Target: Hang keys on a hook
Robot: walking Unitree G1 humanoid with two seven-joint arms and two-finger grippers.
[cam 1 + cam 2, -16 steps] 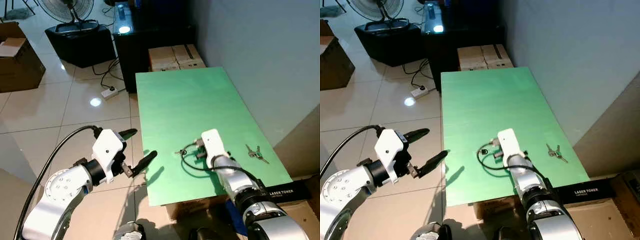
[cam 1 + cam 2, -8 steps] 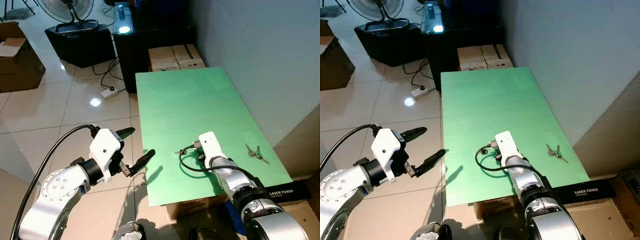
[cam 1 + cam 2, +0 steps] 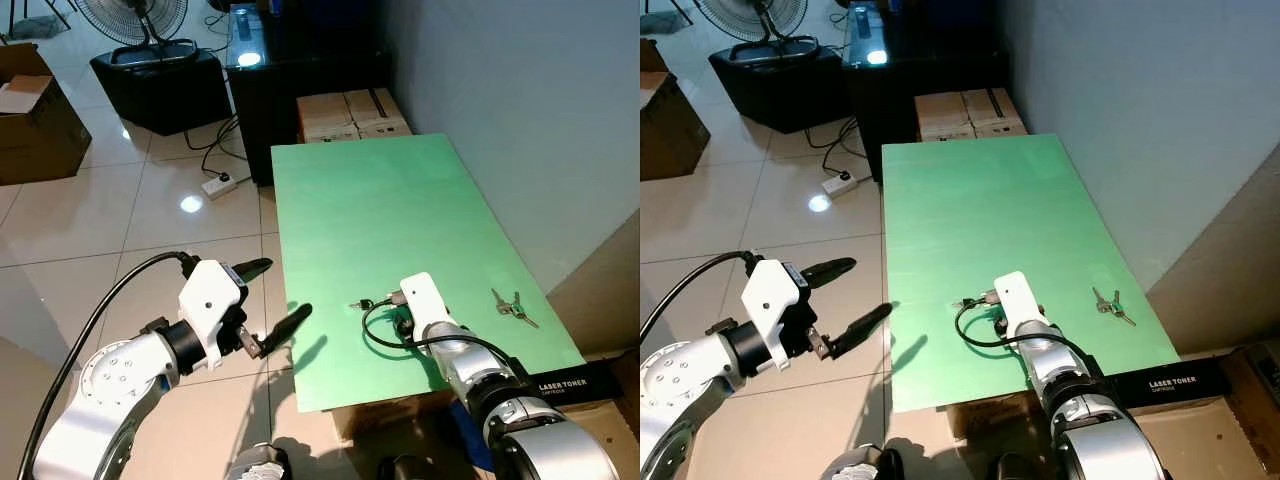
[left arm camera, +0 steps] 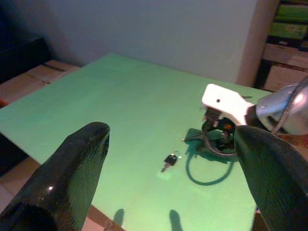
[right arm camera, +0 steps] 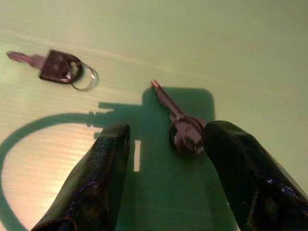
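Right gripper [image 5: 161, 159] sits low over the green table [image 3: 380, 200], near its front edge, fingers spread apart and holding nothing. Silver key [image 5: 175, 122] lies flat on the table between the two fingers [image 5: 101, 178], inside the gripper's shadow; cannot tell whether either finger touches it. Black-headed key [image 5: 55, 66] with a small ring lies apart from it on the same surface, a little to the robot's left of the gripper. Third bunch of keys [image 3: 512, 308] lies well apart toward the table's right edge. Black cable [image 3: 385, 325] loops above the table beside the right wrist.

Left gripper [image 3: 275, 298] hangs over the tiled floor [image 3: 120, 210], just off the table's left edge, fingers wide apart, empty.

Background: cardboard boxes [image 3: 350, 115] against the table's far end, a fan [image 3: 135, 20] on a black case, a power strip [image 3: 218, 184] on the floor.
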